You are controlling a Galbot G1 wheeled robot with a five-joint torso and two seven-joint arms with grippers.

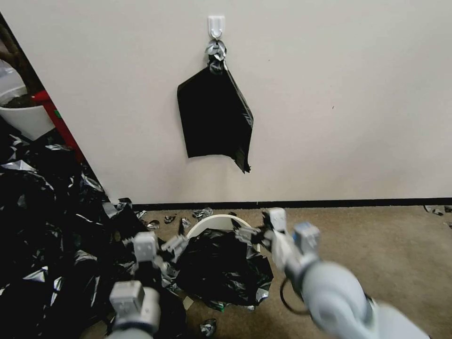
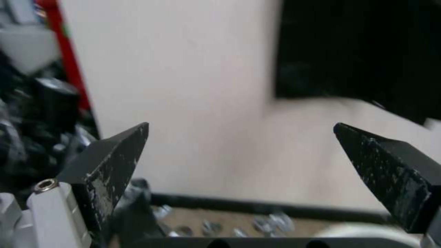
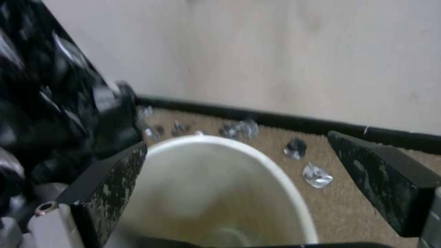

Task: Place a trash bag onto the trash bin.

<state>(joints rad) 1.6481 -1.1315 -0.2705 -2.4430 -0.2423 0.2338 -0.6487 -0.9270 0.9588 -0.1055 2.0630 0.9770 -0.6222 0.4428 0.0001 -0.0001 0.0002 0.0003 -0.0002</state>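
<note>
Our left hand (image 1: 176, 245) hangs low at the left side of the trash bin (image 1: 214, 222), its fingers (image 2: 115, 162) spread wide and holding nothing. Our right hand (image 1: 252, 234) sits at the bin's right rim, likewise released, with the bin's cream interior (image 3: 206, 193) showing between its fingers (image 3: 386, 182). The trash bag (image 1: 223, 268) lies crumpled over the near part of the bin (the far rim is bare) and spills down its front toward the carpet (image 1: 376, 245). To our left rises a heap of black plastic scraps (image 1: 47, 221). On the wall (image 1: 329, 94) beyond hangs a bundle of bags (image 1: 214, 115) from a white hook (image 1: 216, 24).
</note>
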